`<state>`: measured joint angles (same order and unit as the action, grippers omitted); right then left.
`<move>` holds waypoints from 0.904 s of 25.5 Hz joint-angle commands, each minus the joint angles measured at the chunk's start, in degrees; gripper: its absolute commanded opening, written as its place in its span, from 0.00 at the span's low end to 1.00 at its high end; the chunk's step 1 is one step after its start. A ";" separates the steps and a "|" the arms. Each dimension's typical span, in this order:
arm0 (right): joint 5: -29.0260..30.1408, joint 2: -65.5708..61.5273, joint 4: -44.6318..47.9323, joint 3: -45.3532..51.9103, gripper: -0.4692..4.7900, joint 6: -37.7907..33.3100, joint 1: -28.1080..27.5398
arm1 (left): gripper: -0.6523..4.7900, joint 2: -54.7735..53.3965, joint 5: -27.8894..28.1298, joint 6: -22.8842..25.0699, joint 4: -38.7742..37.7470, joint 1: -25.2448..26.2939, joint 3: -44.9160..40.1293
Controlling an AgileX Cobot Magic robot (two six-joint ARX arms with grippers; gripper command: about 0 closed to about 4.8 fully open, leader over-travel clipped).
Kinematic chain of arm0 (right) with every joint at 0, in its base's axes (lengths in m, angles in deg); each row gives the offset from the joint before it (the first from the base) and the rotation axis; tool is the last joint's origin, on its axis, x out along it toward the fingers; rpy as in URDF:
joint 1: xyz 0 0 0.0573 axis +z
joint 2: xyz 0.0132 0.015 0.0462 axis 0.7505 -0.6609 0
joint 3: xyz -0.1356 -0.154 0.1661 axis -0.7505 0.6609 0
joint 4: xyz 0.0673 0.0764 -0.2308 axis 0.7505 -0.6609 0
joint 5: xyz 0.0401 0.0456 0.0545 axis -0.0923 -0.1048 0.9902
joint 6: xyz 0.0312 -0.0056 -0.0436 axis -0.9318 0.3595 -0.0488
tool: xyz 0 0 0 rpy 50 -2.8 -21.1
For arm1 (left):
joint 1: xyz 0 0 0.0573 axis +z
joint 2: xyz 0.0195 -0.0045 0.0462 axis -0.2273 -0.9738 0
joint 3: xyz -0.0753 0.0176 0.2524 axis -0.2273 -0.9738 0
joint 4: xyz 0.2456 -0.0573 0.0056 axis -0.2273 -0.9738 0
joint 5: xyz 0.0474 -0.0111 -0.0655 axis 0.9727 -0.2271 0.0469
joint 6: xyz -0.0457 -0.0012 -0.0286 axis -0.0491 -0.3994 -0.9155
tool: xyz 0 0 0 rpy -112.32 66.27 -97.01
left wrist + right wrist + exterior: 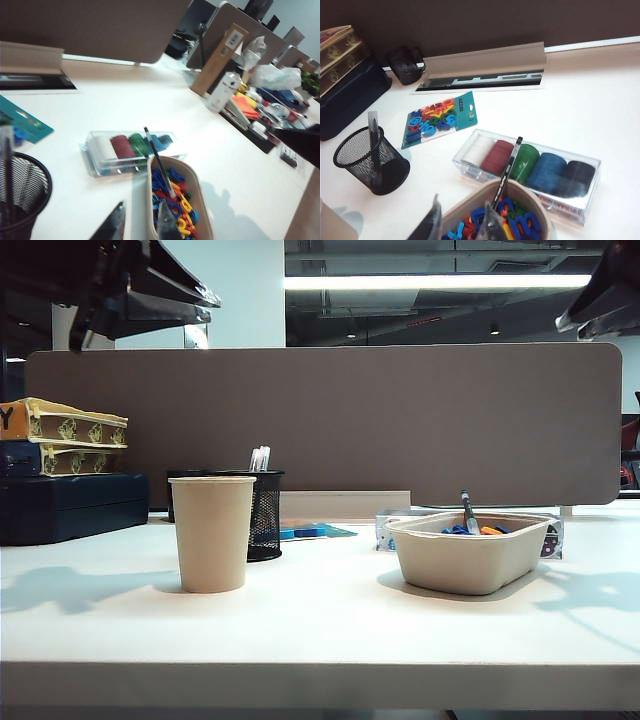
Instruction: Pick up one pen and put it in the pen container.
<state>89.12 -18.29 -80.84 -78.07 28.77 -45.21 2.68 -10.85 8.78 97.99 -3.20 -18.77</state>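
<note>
- A tan paper cup [211,533] is seen nearest the front edge of the white table [320,630], on the left in the exterior view.
- Just behind the cup, with clear table between them, the black mesh pen container [264,515] is placed upright, with a pen already standing inside it.
- On the right a beige tray [470,555] is set, filled with small blue, orange and yellow pieces.
- The pen [506,173] is propped aslant in that tray, its lower end among the pieces and its upper end leaned over the rim.
- Behind the tray a clear box of coloured rolls [530,170] is laid.
- The left gripper [140,225] is held high on the left in the exterior view, jaws parted and nothing gripped.
- The right gripper [462,225] is likewise held high, off to the right of the tray, jaws parted and empty.
- A grey partition [330,420] is stood at the far edge.
</note>
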 commanded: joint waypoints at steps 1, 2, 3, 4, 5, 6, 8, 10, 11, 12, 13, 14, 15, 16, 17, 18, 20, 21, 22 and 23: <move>0.33 -2.45 0.83 -1.36 0.30 -2.08 -0.02 | 0.28 -1.16 -0.31 0.07 0.50 -0.22 0.42; 0.70 -3.32 0.85 -1.73 0.30 -2.62 -0.02 | 0.28 -1.66 -0.33 0.04 0.50 -0.33 0.42; 1.36 -5.22 0.90 -2.60 0.30 -2.89 -0.02 | 0.28 -2.40 -0.33 0.07 0.50 -0.52 0.42; 1.66 -6.64 0.87 -3.48 0.30 -2.89 -0.02 | 0.28 -3.10 -0.33 0.07 0.50 -0.55 0.44; 2.05 -7.48 0.87 -4.04 0.30 -2.89 0.00 | 0.28 -3.43 -0.33 0.07 0.55 -0.61 0.46; 2.21 -8.20 0.87 -4.57 0.30 -2.89 -0.02 | 0.28 -4.00 -0.33 0.07 0.52 -0.79 0.55; 2.21 -9.77 0.85 -5.81 0.30 -3.06 -0.07 | 0.28 -5.11 -0.35 0.07 0.50 -0.85 0.94; 2.25 -12.07 0.83 -7.87 0.30 -3.54 -0.07 | 0.28 -7.48 -0.35 0.04 0.55 -0.85 1.97; 2.27 -12.79 0.85 -8.57 0.30 -4.15 -0.07 | 0.28 -8.28 -0.37 0.04 0.50 -0.85 2.43; 2.58 -13.44 0.83 -9.29 0.30 -4.72 -0.07 | 0.28 -9.22 -0.63 -0.04 0.46 -0.85 2.97; 2.73 -14.34 0.85 -10.21 0.30 -5.14 -0.04 | 0.28 -9.94 -0.92 -0.17 0.48 -0.87 3.41; 3.08 -15.02 0.83 -10.93 0.30 -5.66 -0.04 | 0.28 -10.73 -1.55 -0.17 0.48 -0.87 3.96; 3.32 -15.74 0.83 -11.61 0.30 -5.92 -0.02 | 0.28 -11.34 -1.84 -0.17 0.44 -0.87 4.44; 3.56 -16.66 0.79 -12.44 0.30 -6.16 -0.02 | 0.28 -11.89 -1.84 -0.22 0.44 -0.87 4.90; 3.56 -18.18 0.52 -13.79 0.30 -6.34 -0.02 | 0.28 -12.83 -1.81 -0.96 0.46 -0.87 5.95; 3.72 -19.19 0.22 -14.67 0.30 -6.56 -0.02 | 0.28 -13.29 -1.81 -1.53 0.46 -0.87 6.51; 3.83 -20.76 0.09 -15.85 0.30 -7.69 -0.04 | 0.28 -14.32 -2.95 -2.56 0.37 -0.90 7.93; 4.39 -21.73 0.04 -16.50 0.30 -7.80 -0.04 | 0.28 -14.86 -3.32 -2.91 0.28 -0.90 8.61; 4.66 -22.45 0.00 -16.98 0.30 -7.82 -0.04 | 0.28 -15.32 -4.24 -3.15 -0.02 -0.98 9.46; 4.81 -23.19 -0.04 -17.42 0.30 -8.24 -0.02 | 0.28 -15.78 -4.57 -3.26 0.07 -1.31 10.01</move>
<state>93.23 -40.78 -81.39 -94.59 21.32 -45.23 -12.66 -13.65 6.18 97.75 -4.03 -9.72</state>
